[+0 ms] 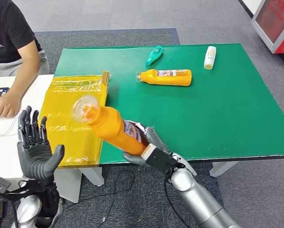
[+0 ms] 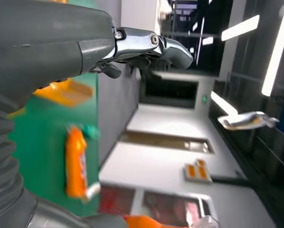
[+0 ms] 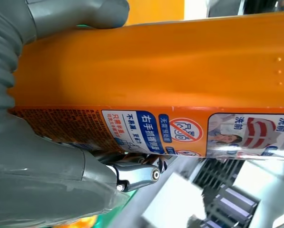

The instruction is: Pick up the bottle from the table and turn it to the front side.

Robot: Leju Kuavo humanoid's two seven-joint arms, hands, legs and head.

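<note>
Head view: my right hand [image 1: 152,149] grips the orange bottle [image 1: 113,126] by its base, lifted off the green table [image 1: 222,118] over its near edge, clear cap tilted up toward the yellow sheet [image 1: 66,107]. Pickup done; I judge the turning step is in hand. Left hand [image 1: 34,147] waits open, fingers apart, holding nothing.

Left wrist view: fingers [image 2: 151,42] spread, nothing between them.

Right wrist view: thumb and fingers clamp the bottle; label edge faces sideways. Next I roll the wrist until the front label faces out, without loosening.
</note>
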